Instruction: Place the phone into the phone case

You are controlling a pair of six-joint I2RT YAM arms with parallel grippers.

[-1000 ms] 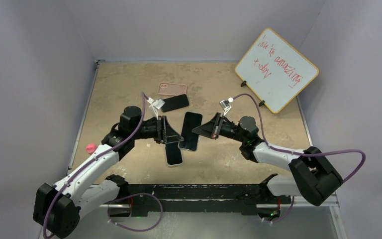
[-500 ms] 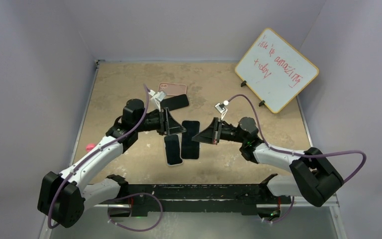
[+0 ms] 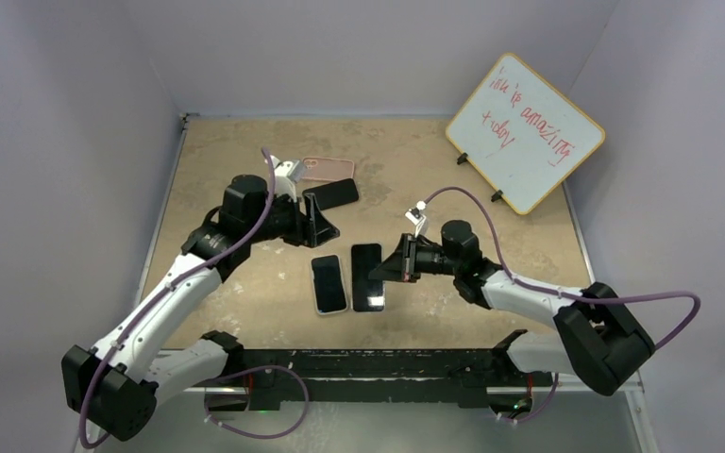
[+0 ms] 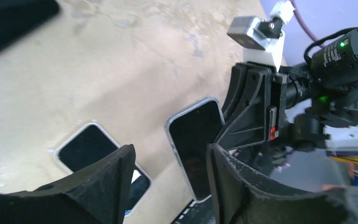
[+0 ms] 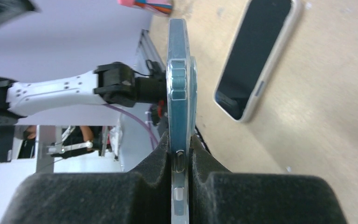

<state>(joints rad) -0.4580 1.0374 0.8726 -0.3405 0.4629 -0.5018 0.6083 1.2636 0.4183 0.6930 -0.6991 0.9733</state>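
A dark-screened phone in a clear case (image 3: pixel 368 276) is held up above the table, and my right gripper (image 3: pixel 392 266) is shut on its right edge. In the right wrist view it stands edge-on (image 5: pixel 181 88) between the closed fingers (image 5: pixel 181 144). A second dark phone with a light rim (image 3: pixel 328 283) lies flat just left of it, and also shows in the right wrist view (image 5: pixel 256 56). My left gripper (image 3: pixel 317 220) is open and empty, raised behind both phones. Its view shows the held phone (image 4: pixel 196 140), the flat phone (image 4: pixel 91 151) and the open fingers (image 4: pixel 168 161).
A black phone (image 3: pixel 333 194) and a pink case (image 3: pixel 328 168) lie behind the left gripper. A whiteboard (image 3: pixel 526 132) stands at the back right. Purple walls close in the table on three sides.
My left gripper has drawn back and up, away from the light-rimmed phone. My right gripper has brought its phone nearer the front edge, now side by side with the other phone.
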